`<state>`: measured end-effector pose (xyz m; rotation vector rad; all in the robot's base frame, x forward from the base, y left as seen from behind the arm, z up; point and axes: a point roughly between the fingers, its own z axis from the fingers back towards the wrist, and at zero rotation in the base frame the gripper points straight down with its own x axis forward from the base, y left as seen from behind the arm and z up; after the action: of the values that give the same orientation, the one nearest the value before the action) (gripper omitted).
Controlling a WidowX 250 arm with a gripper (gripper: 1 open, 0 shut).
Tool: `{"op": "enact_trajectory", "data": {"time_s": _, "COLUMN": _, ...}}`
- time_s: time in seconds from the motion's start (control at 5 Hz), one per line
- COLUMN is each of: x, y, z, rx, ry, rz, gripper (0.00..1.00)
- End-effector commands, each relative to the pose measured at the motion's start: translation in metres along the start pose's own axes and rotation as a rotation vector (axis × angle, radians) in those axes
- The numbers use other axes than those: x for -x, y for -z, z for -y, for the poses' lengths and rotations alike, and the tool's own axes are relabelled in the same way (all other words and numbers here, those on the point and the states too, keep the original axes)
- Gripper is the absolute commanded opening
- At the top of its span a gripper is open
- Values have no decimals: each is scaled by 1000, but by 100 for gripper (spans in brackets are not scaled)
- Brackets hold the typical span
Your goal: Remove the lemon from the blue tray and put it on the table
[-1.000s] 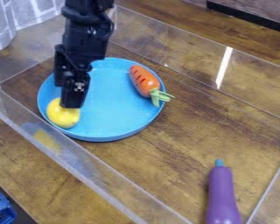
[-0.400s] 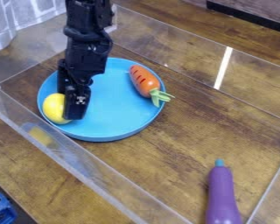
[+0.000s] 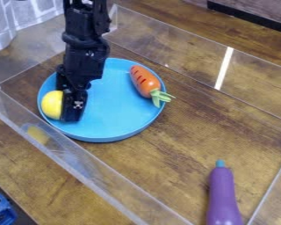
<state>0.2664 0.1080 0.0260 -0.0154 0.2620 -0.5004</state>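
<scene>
Black arm stands nearly upright over blue tray [image 3: 119, 132], wrist pointing steeply down. Gripper [image 3: 66, 105] low at tray's left edge, fingers spread around lemon [image 3: 50, 103]; cannot tell if pinching. Carrot [image 3: 146, 82] on tray's right rim.

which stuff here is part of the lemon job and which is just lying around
Part of the job:
- lemon, at the left edge of the tray
- blue tray
- table
- gripper, its fingers down at the lemon

Just lying around:
- carrot, on the tray's right side
- eggplant, on the table, off the tray
</scene>
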Motion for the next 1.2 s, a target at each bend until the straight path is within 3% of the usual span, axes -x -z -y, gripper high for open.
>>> {"op": "enact_trajectory", "data": {"time_s": 0.0, "x": 1, "y": -5, "z": -6, "rx": -12, "ry": -12, "rz": 21, "gripper": 0}}
{"op": "enact_trajectory", "data": {"time_s": 1.0, "x": -6, "y": -27, "z": 9, "rx": -58, "ry": 19, "rz": 23, "gripper": 0}}
